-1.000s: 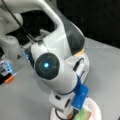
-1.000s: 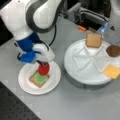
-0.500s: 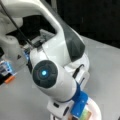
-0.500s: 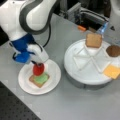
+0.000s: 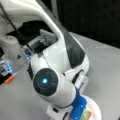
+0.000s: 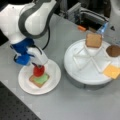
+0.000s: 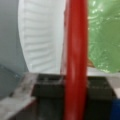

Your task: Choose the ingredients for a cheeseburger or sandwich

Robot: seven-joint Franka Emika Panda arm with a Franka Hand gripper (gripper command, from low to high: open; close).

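The gripper [image 6: 37,67] has come down over the white paper plate [image 6: 53,81], its fingers closed on the red tomato disc [image 6: 38,70], held edge-on just above the green lettuce [image 6: 41,79] on the bread square [image 6: 33,80], so the sandwich now awaits its tomato layer.
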